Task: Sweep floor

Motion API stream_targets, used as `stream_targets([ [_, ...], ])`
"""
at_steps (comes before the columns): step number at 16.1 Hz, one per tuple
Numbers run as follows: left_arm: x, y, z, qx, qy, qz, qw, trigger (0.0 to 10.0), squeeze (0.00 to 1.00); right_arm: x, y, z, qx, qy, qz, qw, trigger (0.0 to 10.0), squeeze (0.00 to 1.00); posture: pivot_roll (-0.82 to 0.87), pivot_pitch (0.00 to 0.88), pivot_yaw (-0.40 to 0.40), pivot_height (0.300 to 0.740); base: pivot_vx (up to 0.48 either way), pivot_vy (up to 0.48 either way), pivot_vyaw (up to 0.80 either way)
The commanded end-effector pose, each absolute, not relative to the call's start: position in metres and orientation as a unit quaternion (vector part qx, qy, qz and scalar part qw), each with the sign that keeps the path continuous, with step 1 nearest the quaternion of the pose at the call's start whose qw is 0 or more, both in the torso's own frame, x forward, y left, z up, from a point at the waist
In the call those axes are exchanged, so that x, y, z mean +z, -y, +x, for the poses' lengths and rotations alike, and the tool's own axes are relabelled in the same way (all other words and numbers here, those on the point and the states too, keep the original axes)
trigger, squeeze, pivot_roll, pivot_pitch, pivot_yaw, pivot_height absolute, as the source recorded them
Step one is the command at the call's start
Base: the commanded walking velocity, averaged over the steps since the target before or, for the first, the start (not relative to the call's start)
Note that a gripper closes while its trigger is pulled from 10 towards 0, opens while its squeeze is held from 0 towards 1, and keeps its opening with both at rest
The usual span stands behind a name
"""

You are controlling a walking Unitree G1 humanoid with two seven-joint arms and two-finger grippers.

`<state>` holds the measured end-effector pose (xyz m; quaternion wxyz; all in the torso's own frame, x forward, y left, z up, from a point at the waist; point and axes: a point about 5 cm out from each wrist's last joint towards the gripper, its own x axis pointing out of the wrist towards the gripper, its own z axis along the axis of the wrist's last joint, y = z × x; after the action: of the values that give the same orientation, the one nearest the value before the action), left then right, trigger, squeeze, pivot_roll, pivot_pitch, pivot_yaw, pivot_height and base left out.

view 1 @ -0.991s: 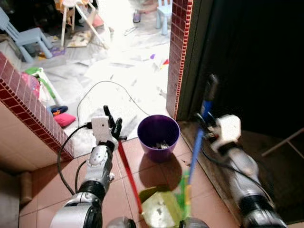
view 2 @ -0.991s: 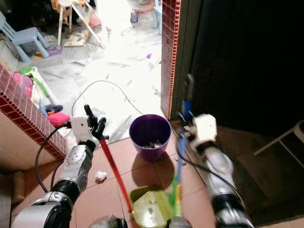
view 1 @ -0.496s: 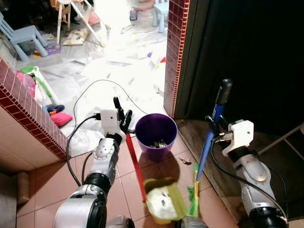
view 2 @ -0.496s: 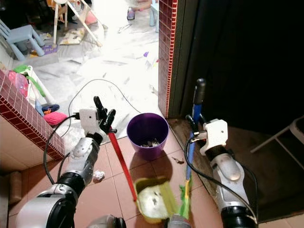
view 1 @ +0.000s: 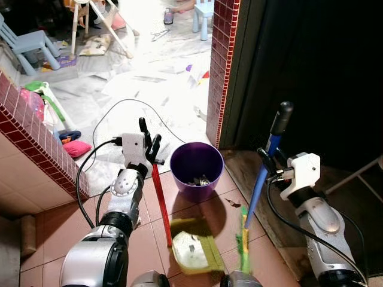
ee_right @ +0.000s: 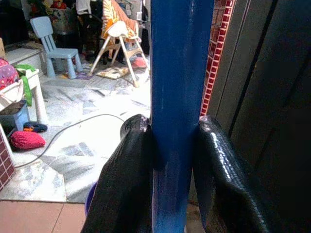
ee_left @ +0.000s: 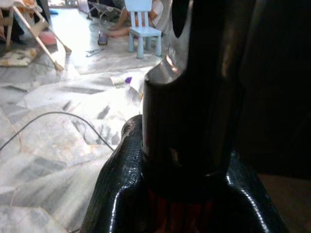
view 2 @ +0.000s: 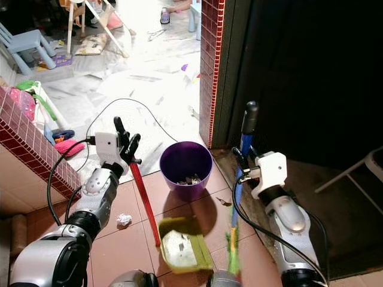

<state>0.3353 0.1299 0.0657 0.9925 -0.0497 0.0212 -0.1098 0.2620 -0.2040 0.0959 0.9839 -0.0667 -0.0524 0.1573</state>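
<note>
**Dustpan slid over, still holding its load**

Since a moment ago I've edged the green dustpan (view 1: 192, 254) slightly toward my left, still just in front of the purple bin (view 1: 197, 170). Bits still sit in it, so tipping them in comes next, I think. My left gripper (view 1: 148, 149) squeezes its red handle (view 1: 160, 206). My right gripper (view 1: 267, 162) squeezes the blue broom (view 1: 261, 176). A paper ball (view 2: 124, 220) waits on the tiles.

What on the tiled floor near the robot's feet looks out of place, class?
A crumpled white paper scrap lies loose on the red tiles, left of the red-handled dustpan. Another small scrap lies by the purple bin, near the broom.
</note>
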Motion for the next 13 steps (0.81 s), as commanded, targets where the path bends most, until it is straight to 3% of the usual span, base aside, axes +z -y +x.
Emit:
stream_targets([
  [1, 0.0706, -0.1279, 0.339, -0.121, -0.017, -0.047, 0.991, 10.0, 0.0, 0.1027, 0.2031, 0.261, 0.158, 0.063, -0.068, 0.983, 10.0, 0.0, -0.24, 0.0, 0.044, 0.74, 0.0, 0.0, 0.0],
  [13, 0.0761, -0.1189, 0.3453, -0.139, -0.021, -0.031, 0.99, 10.0, 0.0, 0.1102, 0.2038, 0.2571, 0.158, 0.06, -0.074, 0.983, 10.0, 0.0, -0.29, 0.0, 0.045, 0.74, 0.0, 0.0, 0.0],
])
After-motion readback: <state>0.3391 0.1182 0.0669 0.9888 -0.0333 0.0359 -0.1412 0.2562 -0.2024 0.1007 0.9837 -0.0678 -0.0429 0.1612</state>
